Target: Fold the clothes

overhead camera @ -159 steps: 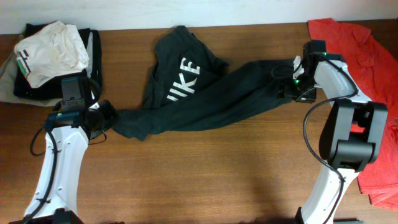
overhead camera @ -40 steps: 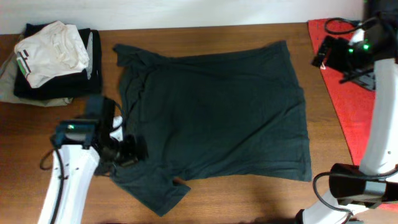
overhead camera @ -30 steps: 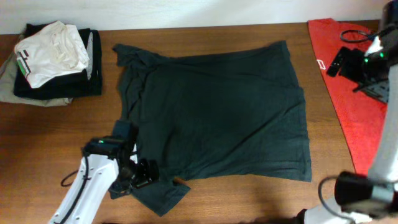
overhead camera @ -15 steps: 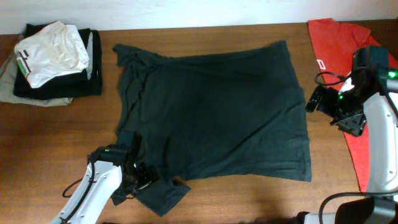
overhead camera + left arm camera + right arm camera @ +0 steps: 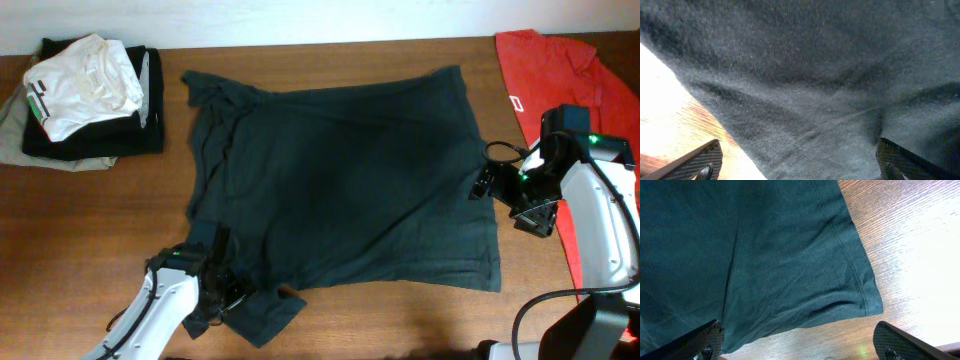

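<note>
Flattened out, not yet folded.

Gone from a twisted rope strung between both arms to a shirt (image 5: 350, 180) lying open across the middle of the table (image 5: 400, 325), lettering out of sight, so probably face down. Nothing held now: left fingers (image 5: 705, 162) released and wide apart, dropped to the lower-left sleeve, close over the cloth; right fingers (image 5: 705, 340) equally released, brought back from over the red shirt (image 5: 545, 70) to the right edge, with a hem corner lying flat on the wood ahead. Looks like spreading finished and folding about to start, likely with a pinch at sleeve and hem. Still rumpled along the upper-left sleeve, worth smoothing first.
</note>
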Available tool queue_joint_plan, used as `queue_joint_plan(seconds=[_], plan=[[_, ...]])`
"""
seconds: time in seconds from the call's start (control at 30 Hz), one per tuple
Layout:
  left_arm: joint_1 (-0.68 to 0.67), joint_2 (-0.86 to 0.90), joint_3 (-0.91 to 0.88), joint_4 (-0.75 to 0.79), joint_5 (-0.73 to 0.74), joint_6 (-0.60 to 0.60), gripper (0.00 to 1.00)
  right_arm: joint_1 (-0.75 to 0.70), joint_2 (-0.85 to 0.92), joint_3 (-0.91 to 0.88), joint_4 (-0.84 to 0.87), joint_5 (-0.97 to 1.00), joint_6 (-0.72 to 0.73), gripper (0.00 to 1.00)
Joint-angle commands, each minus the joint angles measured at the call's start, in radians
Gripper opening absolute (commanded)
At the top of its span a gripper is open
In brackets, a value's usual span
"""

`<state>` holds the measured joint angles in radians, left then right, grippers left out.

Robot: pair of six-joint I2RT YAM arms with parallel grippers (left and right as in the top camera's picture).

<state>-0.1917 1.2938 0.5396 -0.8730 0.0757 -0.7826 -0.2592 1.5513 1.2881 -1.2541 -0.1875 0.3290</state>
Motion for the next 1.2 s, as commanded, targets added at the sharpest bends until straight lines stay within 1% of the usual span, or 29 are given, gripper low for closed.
queue_joint_plan(seconds=[0.0, 0.07, 0.13, 0.17, 0.2, 0.23, 0.27, 0.3, 0.4, 0.5, 0.53, 0.57, 0.6, 0.67, 0.77, 0.8, 0.83, 0.9, 1.0, 1.07, 1.17], plan=[[-0.005, -0.004, -0.050, 0.029, 0.014, -0.085, 0.98, 0.000, -0.008, -0.008, 0.005, -0.028, 0.013, 0.99], [-0.005, -0.004, -0.078, 0.056, 0.019, -0.085, 0.98, 0.015, -0.008, -0.017, 0.013, -0.044, 0.029, 0.99], [-0.005, -0.004, -0.083, 0.054, 0.058, -0.084, 0.97, 0.052, -0.008, -0.047, 0.052, -0.045, 0.101, 0.99], [-0.005, -0.004, -0.083, 0.050, 0.063, -0.084, 0.90, 0.069, -0.007, -0.060, 0.073, -0.045, 0.126, 0.99], [-0.005, -0.004, -0.083, 0.050, 0.063, -0.084, 0.80, 0.084, -0.007, -0.072, 0.095, -0.045, 0.141, 0.99], [-0.005, -0.004, -0.083, 0.050, 0.063, -0.084, 0.73, 0.108, -0.007, -0.092, 0.123, -0.045, 0.156, 0.99], [-0.005, -0.004, -0.083, 0.049, 0.067, -0.084, 0.62, 0.116, -0.007, -0.103, 0.135, -0.045, 0.159, 0.99], [-0.005, -0.004, -0.083, 0.050, 0.071, -0.085, 0.56, 0.118, -0.007, -0.112, 0.146, -0.044, 0.159, 0.99], [-0.005, -0.004, -0.083, 0.050, 0.071, -0.084, 0.55, 0.118, -0.007, -0.145, 0.183, -0.037, 0.159, 0.99], [-0.005, -0.004, -0.083, 0.050, 0.071, -0.085, 0.54, 0.117, -0.007, -0.219, 0.241, -0.037, 0.159, 0.99], [-0.005, -0.004, -0.083, 0.050, 0.071, -0.085, 0.53, 0.117, -0.007, -0.270, 0.279, -0.037, 0.159, 0.99], [-0.005, -0.004, -0.083, 0.050, 0.071, -0.085, 0.49, 0.115, -0.007, -0.306, 0.303, -0.034, 0.159, 0.99], [-0.005, -0.004, -0.083, 0.050, 0.071, -0.085, 0.48, 0.115, -0.007, -0.353, 0.334, -0.033, 0.159, 0.99], [-0.005, -0.004, -0.083, 0.051, 0.071, -0.085, 0.43, 0.115, -0.007, -0.385, 0.351, -0.009, 0.159, 0.99], [-0.005, -0.004, -0.083, 0.054, 0.071, -0.085, 0.36, 0.114, -0.007, -0.398, 0.350, 0.040, 0.159, 0.99], [-0.005, -0.004, -0.083, 0.054, 0.071, -0.085, 0.36, 0.113, -0.007, -0.398, 0.347, 0.082, 0.164, 0.99], [-0.005, -0.004, -0.083, 0.054, 0.071, -0.085, 0.36, 0.098, -0.007, -0.398, 0.327, 0.148, 0.221, 0.99], [-0.005, -0.004, -0.083, 0.054, 0.078, -0.085, 0.36, 0.052, -0.007, -0.398, 0.300, 0.163, 0.230, 0.99], [-0.005, -0.004, -0.083, 0.060, 0.086, -0.085, 0.36, -0.028, -0.007, -0.398, 0.216, 0.193, 0.230, 1.00], [-0.005, -0.004, -0.083, 0.063, 0.086, -0.085, 0.36, -0.051, -0.007, -0.411, 0.209, 0.195, 0.230, 0.99], [-0.005, -0.004, -0.083, 0.063, 0.086, -0.085, 0.36, -0.056, -0.007, -0.488, 0.256, 0.195, 0.259, 0.95]])
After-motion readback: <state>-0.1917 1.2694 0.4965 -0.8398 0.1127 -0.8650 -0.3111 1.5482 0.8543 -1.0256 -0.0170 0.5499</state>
